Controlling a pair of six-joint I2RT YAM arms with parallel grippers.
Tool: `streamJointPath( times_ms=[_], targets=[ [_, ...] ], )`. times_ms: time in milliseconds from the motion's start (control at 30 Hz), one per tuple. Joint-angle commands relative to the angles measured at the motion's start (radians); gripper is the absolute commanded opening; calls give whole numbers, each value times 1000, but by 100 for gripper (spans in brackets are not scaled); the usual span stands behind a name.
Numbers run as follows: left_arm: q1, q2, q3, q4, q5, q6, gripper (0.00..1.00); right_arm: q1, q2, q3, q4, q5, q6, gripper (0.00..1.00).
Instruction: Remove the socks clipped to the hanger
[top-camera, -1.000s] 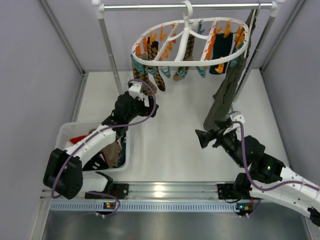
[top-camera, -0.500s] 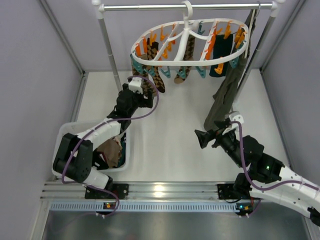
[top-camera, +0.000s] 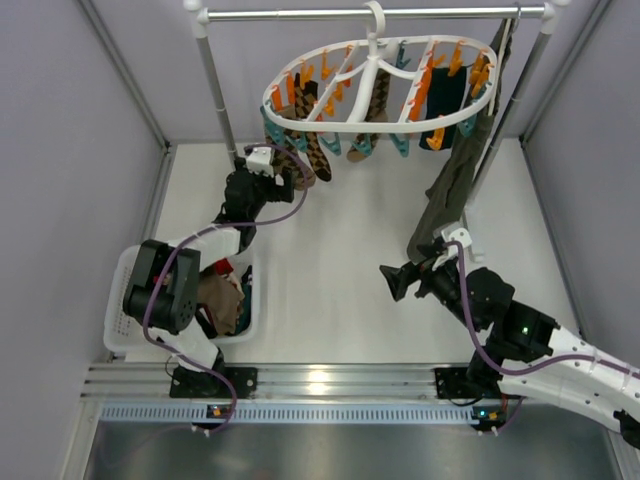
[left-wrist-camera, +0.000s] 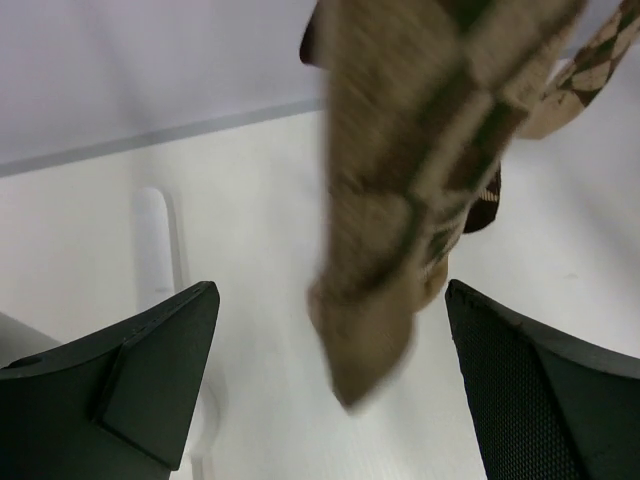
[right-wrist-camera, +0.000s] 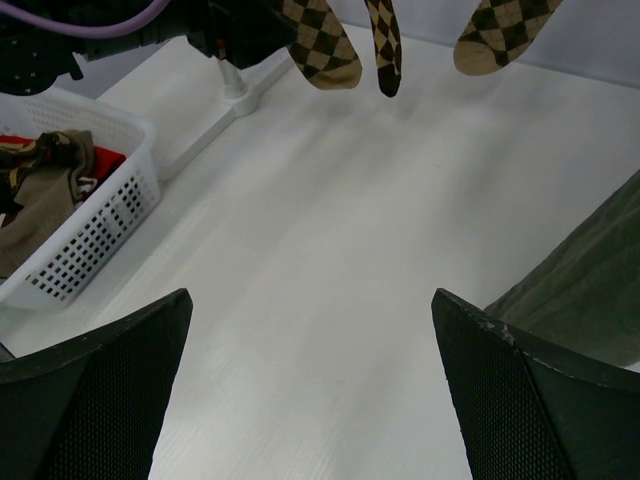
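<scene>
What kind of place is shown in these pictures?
Probably a robot test cell staged as a laundry corner, not a home. Plain grey panels enclose a white table, a hanger with socks hangs from a rod, and a basket holds clothes.

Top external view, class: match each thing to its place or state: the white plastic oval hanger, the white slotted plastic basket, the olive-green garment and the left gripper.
Things
1. white plastic oval hanger
2. white slotted plastic basket
3. olive-green garment
4. left gripper

Places or states
A. open, facing the toe of a brown-and-tan argyle sock
B. hangs at the right end of the metal rail
C. hooked onto that rail
D. stands on the left side of the white table

Pairs: 1-C, 2-D, 3-B, 4-A
</scene>
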Motion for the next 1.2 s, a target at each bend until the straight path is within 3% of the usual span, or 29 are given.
streamJointPath(
  times_ms=[0,233,300,333,367,400,433,467,500,767,933,1167],
  targets=[
    [18,25,84,134,101,3,98,-9,13,17,71,-40,-4,99],
    [19,79,130,211,245,-2,98,-9,7,23,59,-63,-5,99],
    [18,80,129,224,251,-19,94,-9,1,20,59,-68,-5,99],
    [18,82,127,238,255,-32,86,-9,-2,21,60,-71,-5,99],
    [18,79,126,240,256,-43,72,-9,-5,21,59,-72,-7,99],
    [15,74,114,243,256,-51,35,-9,-7,21,57,-72,-5,99],
    [10,67,104,255,224,-59,17,-9,-8,21,59,-77,-5,99],
    [1,59,95,257,203,-57,5,-9,-8,21,59,-78,-5,99],
    [-25,35,84,257,183,-48,0,-9,-13,21,57,-80,-4,99],
    [-192,-156,-98,261,-167,-86,0,-9,-48,15,62,-94,5,100],
    [-292,-313,-201,260,-284,-97,0,-9,-79,8,75,-117,16,100],
    [-479,-421,-287,260,-366,-98,0,-9,-125,15,69,-124,67,99]
  ],
)
